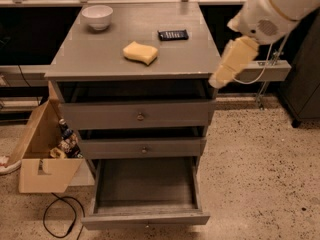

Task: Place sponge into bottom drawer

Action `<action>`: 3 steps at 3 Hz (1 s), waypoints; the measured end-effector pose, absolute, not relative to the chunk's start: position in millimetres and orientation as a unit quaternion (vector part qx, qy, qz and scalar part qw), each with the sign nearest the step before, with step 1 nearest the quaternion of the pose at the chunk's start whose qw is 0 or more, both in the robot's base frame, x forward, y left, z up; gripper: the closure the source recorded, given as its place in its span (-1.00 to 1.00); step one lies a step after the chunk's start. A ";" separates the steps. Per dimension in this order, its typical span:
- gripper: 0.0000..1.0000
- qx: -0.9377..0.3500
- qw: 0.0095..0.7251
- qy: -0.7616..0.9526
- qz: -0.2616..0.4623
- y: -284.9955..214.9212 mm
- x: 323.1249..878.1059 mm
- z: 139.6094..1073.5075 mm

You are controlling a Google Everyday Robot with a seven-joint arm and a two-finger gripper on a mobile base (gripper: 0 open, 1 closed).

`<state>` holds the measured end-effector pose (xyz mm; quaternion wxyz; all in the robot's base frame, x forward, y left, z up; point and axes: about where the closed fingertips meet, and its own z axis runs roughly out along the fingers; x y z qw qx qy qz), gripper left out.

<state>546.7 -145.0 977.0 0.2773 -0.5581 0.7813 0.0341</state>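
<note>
**Foam sponge on cabinet top; gripper off the right front corner**

Pale yellow sponge [140,52] is recorded lying flat on the cabinet top [90,59], about mid-width and toward the front edge. The bowl [97,16] stands well apart at the back left. The remote [173,34] lies near, behind the sponge and to the right.

Handling, as judged: the sponge is taken to be light, soft and compressible, neither fragile nor slippery. Some give under closure is to be expected, and a firm squeeze should be tolerated. Hold is best taken from above, across the short width at mid-length, away from the wavy ends.

The gripper [220,76] is seen just outside the top's right front corner, angled down, well above the height of the top. Its state, apart or together, cannot be told. The sponge lies well apart from it, leftward in the view and slightly further back. The bottom drawer [145,219] is noted pulled out, below the sponge.
</note>
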 end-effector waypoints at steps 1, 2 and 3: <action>-1.00 -0.552 0.291 0.780 0.040 -138.4 559.9 976.7; -1.00 -0.549 0.294 0.781 0.048 -135.0 565.1 973.1; -1.00 -0.520 0.320 0.785 0.108 -104.5 613.2 943.4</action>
